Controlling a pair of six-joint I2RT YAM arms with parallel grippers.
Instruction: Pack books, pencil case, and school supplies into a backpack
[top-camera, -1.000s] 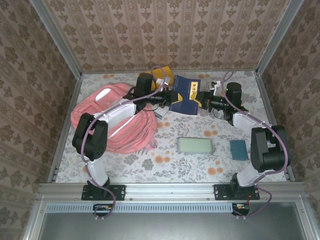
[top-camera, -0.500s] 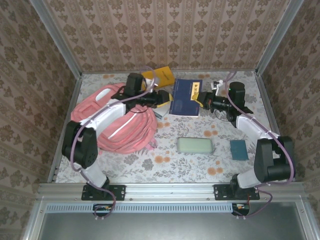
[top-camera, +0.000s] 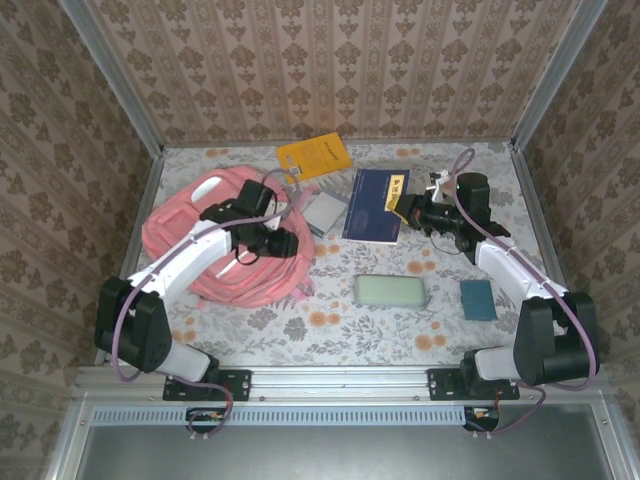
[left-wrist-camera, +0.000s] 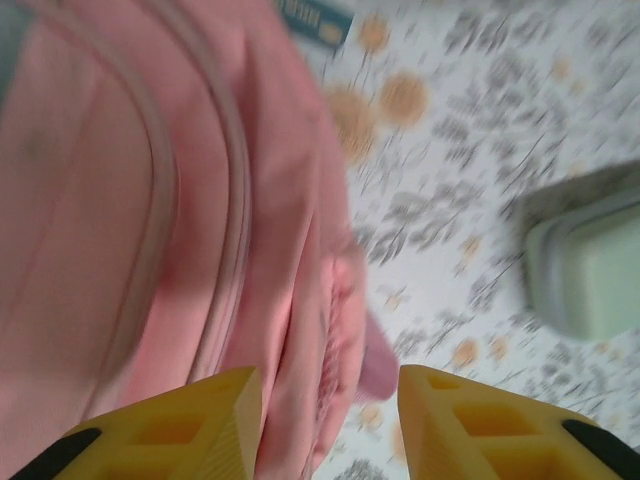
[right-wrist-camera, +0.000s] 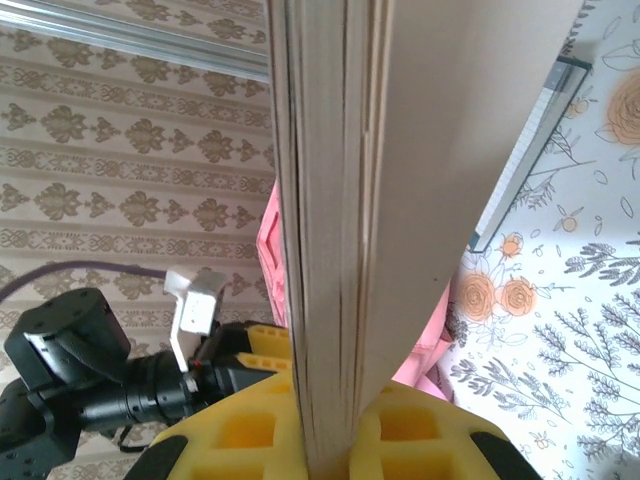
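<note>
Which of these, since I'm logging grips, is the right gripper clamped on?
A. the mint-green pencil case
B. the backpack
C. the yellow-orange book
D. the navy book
D: in the top view the right gripper sits at the navy book's edge, and page edges stand clamped between its yellow fingers.

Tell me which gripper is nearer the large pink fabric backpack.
Left. The left gripper hovers open over the backpack; the right gripper, shut on a dark navy book, is off to its right.

Floral tablecloth spread flat, orange and grey blooms. Brown damask wallpaper on three sides. Aluminium rail along near edge.
</note>
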